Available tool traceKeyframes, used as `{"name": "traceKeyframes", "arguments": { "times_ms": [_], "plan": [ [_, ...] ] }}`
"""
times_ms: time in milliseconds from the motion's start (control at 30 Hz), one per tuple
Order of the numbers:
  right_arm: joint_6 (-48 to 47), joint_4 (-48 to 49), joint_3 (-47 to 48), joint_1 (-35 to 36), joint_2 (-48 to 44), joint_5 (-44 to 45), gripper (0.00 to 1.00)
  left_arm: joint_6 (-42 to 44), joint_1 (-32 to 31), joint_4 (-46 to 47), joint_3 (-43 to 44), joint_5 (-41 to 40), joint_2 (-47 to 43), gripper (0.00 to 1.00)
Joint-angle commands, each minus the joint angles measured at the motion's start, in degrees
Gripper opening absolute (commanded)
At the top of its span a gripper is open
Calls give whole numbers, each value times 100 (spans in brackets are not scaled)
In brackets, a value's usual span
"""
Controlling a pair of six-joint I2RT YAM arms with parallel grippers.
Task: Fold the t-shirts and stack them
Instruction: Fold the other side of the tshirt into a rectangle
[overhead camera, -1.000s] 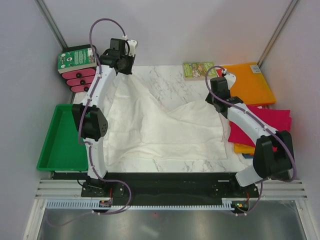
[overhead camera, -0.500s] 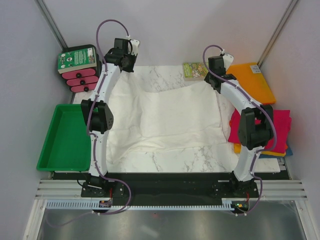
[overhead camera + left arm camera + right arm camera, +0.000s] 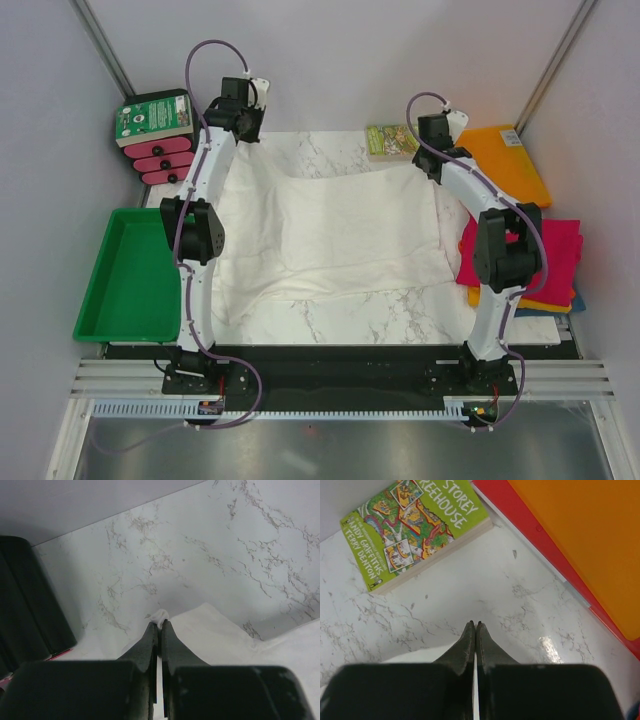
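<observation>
Since a second ago my right arm has swung from the middle right up to the upper right of the overhead view, dragging its corner of the thin, wrinkly white t-shirt [image 3: 330, 230] along. The cloth, bunched in a ridge then, is now stretched into a rough rectangle across the centre of the frame. Over the last half second almost nothing has shifted.

I see the left gripper [image 3: 160, 625] pinched shut on the shirt's upper-left corner, with a small white tuft poking out past its tips. The right gripper [image 3: 474, 626] has its jaws pressed together too, a thin white sliver of cloth between them, at the shirt's upper-right corner. The near hem lies rumpled on the white marble-patterned tabletop [image 3: 370, 315].

At the right edge a folded magenta t-shirt [image 3: 560, 250] sits on a folded orange t-shirt [image 3: 550, 304], with a sliver of blue t-shirt [image 3: 577, 298] showing under them. Just beyond the right gripper lies a small green-covered book [image 3: 415, 525], beside a flat orange panel [image 3: 580, 540] with a red edge. A green plastic tray [image 3: 120, 280] sits at the left edge, and a black box with pink drawers [image 3: 155, 135] is in the upper left.
</observation>
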Motion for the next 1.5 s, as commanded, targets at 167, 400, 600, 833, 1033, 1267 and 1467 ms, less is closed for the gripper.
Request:
{"name": "traceKeyframes", "arguments": {
  "times_ms": [167,400,600,833,1033,1267,1467],
  "plan": [
    [278,470,-1176,-79,-920,280,0,365,-144,279,278,-31,-4,2],
    [358,708,-1591,-131,-1044,306,0,409,-215,244,277,-4,216,2],
    [288,646,-967,-272,-736,350,0,585,-215,244,629,-92,488,2],
    [279,628,-764,-316,-762,438,0,673,-294,270,691,-92,620,2],
    [235,655,-799,-325,-701,350,0,594,-303,288,691,-162,603,2],
    [148,628,-922,-334,-1140,306,0,155,-276,323,243,-101,-327,2],
    [244,672,-1641,-325,-1878,201,0,-188,-250,358,-1030,84,-1760,2]
  ]
}}
